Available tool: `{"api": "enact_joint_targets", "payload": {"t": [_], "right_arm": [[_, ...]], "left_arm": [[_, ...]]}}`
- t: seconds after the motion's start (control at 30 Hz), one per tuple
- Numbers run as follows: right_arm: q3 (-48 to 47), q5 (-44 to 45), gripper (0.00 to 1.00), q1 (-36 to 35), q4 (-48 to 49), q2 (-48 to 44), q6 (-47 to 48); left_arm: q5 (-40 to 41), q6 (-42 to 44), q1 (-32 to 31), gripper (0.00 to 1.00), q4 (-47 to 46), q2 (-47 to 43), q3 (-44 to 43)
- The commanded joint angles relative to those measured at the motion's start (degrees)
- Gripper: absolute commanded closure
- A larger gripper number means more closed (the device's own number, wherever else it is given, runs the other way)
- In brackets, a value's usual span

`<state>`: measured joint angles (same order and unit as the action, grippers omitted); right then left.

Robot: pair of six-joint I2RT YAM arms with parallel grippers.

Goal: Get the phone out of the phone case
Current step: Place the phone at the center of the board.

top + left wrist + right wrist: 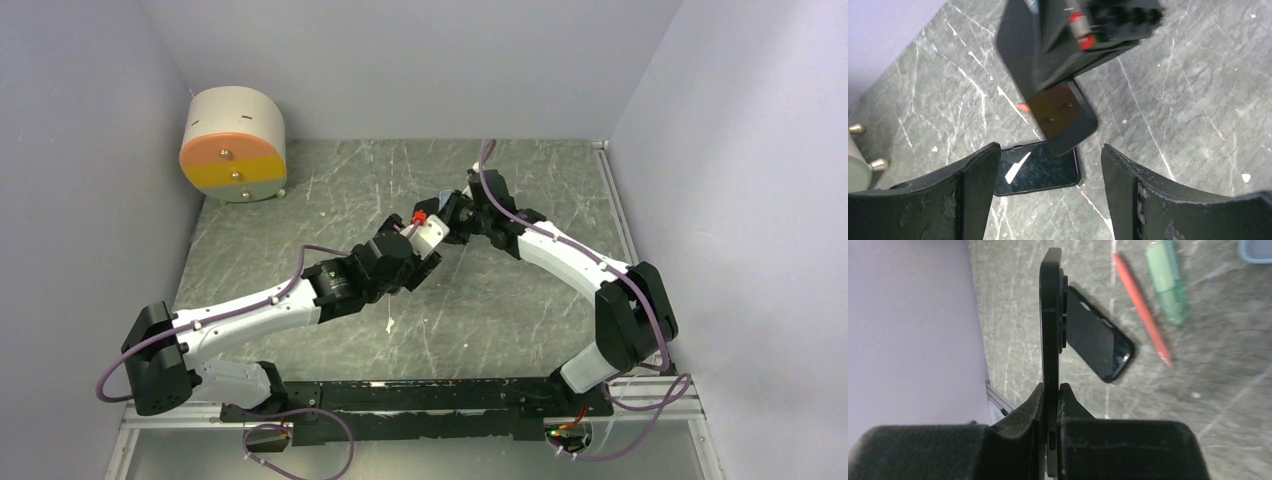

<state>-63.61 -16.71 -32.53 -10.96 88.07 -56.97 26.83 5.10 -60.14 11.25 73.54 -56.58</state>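
Note:
My right gripper [1052, 388] is shut on the upper edge of a thin black phone [1050, 315] and holds it upright above the table. Its camera bump faces right. A black phone [1100, 342] lies flat on the grey marble table below it. In the left wrist view the held phone [1063, 112] hangs from the right gripper above the flat phone [1040, 170]. My left gripper [1050, 150] is open and empty, its fingers [973, 185] apart on either side of the flat phone and above it. In the top view both grippers [428, 240] meet mid-table.
A red pen [1143, 310], a green marker [1165, 282] and a blue object [1255, 250] lie on the table beyond the flat phone. A round cream and orange drawer unit [232, 145] stands at the back left. A small white scrap [388, 323] lies near the left arm.

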Motion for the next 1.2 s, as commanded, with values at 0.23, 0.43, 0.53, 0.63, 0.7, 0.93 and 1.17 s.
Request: {"api": "enact_joint_targets", "payload": {"t": [0.23,0.43,0.53,0.63,0.7,0.93,1.17], "right_arm": [[12.98,-13.23,1.0,12.13,9.38,-6.77,17.35],[16.69,-15.71,1.0,15.72,10.77,-4.8,23.25],[16.66,-18.19,1.0,16.29,13.25,-1.8,25.38],[15.19,-21.05,1.0,16.98,13.54,2.05,27.64],[14.01,-22.9,1.0,17.44,13.53,4.6,28.81],[13.87,-27.34,0.99,18.65,15.42,9.66,29.18],[17.54,-29.35,0.95,18.8,22.01,12.3,25.16]], "left_arm": [[-13.28,-13.87,14.92,0.06,1.15,-4.56,2.05],[-20.13,-19.22,24.79,0.06,3.26,-7.79,5.8],[-18.89,-18.6,27.98,0.06,5.73,-9.87,6.65],[-17.12,-17.27,29.61,0.06,6.42,-12.41,8.31],[-15.88,-16.68,30.17,0.06,6.26,-13.45,9.32],[-14.02,-16.05,31.04,0.06,3.36,-12.75,10.1],[-15.01,-15.73,32.43,0.06,3.0,-11.76,9.44]]}}
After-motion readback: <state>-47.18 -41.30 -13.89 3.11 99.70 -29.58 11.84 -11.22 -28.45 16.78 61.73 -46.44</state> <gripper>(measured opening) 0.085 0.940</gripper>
